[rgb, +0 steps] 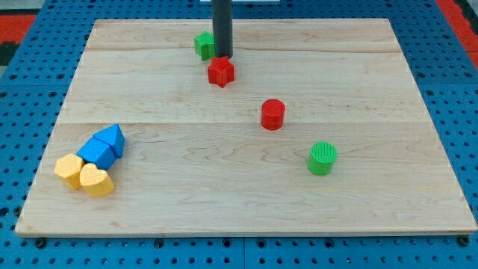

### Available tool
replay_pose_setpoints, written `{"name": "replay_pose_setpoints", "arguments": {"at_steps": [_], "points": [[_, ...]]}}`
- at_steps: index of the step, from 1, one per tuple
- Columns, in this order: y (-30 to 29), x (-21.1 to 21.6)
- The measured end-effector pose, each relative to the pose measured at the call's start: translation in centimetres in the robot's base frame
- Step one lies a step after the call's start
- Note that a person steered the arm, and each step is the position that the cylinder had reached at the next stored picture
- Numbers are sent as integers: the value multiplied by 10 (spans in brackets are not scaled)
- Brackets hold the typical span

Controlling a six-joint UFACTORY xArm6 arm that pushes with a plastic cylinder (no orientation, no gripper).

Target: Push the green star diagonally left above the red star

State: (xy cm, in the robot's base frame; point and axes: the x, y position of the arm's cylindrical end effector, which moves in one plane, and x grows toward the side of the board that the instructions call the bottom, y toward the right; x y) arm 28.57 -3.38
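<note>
Pale wooden boards make up the table top, which sits on a blue pegboard that shows past every edge.

Nearest the view's bottom, at the left, two yellow blocks lie touching: a yellow heart and, just left of it, a yellow hexagon-like block. They sit close to the board's lower left edge, with little room to go further left or down. Pressed against them from above are two blue blocks, a blue wedge-like block and a blue triangle, so all four form one tight cluster.

Over on the view's right, a green cylinder stands alone, well apart from everything, with bare wood on all sides of it. Further up and to its left stands a red cylinder, also alone.

Toward the view's top, the red star lies near the board's middle line, with bare wood to its left, right and below. The green star lies just up and to the left of it, close but not clearly touching, and fairly near the board's top edge; wood stretches away freely to its left.

The dark rod comes down from the view's top, and the tip rests at the green star's right side, directly above the red star, squeezed between the two. It is a bare rod that grasps nothing.
</note>
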Motion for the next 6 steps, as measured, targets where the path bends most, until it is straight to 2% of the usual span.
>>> {"name": "replay_pose_setpoints", "arguments": {"at_steps": [1, 2, 3, 4, 5, 6], "points": [[37, -28], [27, -45], [-42, -16], [-77, 4], [-50, -36], [-83, -6]]}}
